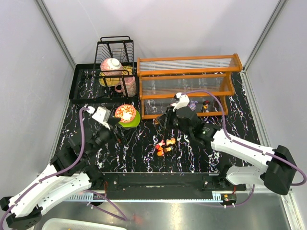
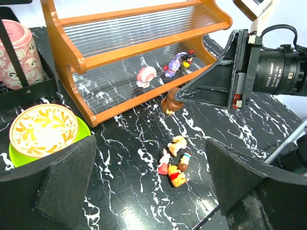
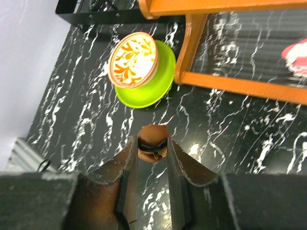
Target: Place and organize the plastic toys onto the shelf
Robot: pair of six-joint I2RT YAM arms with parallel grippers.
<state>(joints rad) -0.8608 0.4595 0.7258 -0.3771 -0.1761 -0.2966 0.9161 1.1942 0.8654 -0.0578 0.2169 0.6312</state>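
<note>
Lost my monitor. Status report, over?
Left gripper open, empty. Right gripper shut on brown figurine, near shelf. Toy cluster loose on table. Path clear.

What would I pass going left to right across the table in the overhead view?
Bowl → loose toys → purple toy → dark toy; the last two stand on the shelf.

Left end effector (image 2: 150,160) open; right end effector (image 3: 151,147) pinching toy (image 3: 152,133).
</note>
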